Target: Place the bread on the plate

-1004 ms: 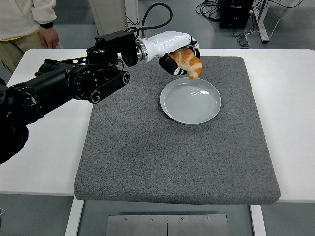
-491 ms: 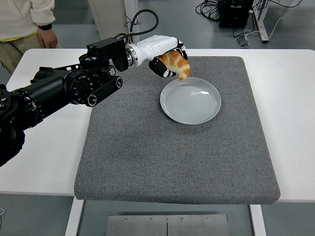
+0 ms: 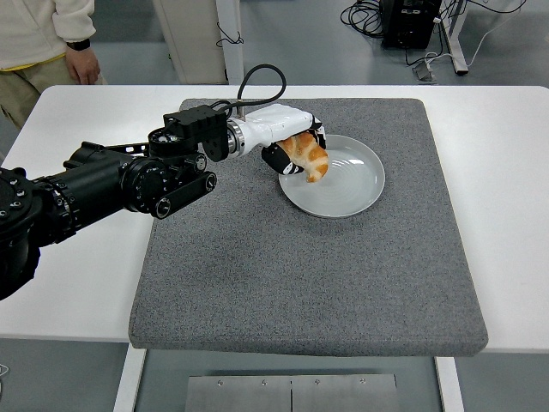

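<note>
Left robot hand (image 3: 296, 148) clutching bread (image 3: 308, 155) over plate (image 3: 347, 190), grey mat (image 3: 300, 275), person (image 3: 47, 34) behind

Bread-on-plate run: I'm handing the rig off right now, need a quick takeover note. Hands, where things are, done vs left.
Left hand: shut on the bread, holding it over the left part of the plate. I cannot tell whether the bread's lower tip touches the plate.
Right hand: not in view.
Plate: on the grey mat, upper middle, nothing else on it.
Done: bread picked up and carried to the plate.
Left: lower if needed, open the fingers to release the bread onto the plate, then pull the arm back.
Note: a person stands at the table's far left corner.
</note>
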Available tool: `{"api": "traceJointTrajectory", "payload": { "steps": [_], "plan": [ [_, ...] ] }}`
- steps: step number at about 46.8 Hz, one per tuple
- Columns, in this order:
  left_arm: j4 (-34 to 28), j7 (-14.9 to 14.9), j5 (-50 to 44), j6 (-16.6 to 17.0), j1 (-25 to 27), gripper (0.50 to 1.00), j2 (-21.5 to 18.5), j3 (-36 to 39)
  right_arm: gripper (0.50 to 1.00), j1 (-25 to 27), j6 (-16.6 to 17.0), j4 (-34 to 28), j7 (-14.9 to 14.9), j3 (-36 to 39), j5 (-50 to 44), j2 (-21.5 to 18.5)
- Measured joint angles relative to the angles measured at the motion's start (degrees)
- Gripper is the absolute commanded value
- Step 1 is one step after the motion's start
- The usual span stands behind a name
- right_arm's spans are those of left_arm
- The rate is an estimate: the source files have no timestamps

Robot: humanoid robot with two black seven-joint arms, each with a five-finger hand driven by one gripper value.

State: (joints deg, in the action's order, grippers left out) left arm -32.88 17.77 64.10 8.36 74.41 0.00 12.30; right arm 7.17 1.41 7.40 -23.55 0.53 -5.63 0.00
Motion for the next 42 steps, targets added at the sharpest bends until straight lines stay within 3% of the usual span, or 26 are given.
{"api": "traceJointTrajectory", "payload": {
  "steps": [42],
  "plan": [
    [-1.9,0.3,0.1,0.1,-3.4,0.5,0.0,0.1,1.0,0.0,0.0,0.0,0.0,0.0,0.0,0.0]
  ]
}}
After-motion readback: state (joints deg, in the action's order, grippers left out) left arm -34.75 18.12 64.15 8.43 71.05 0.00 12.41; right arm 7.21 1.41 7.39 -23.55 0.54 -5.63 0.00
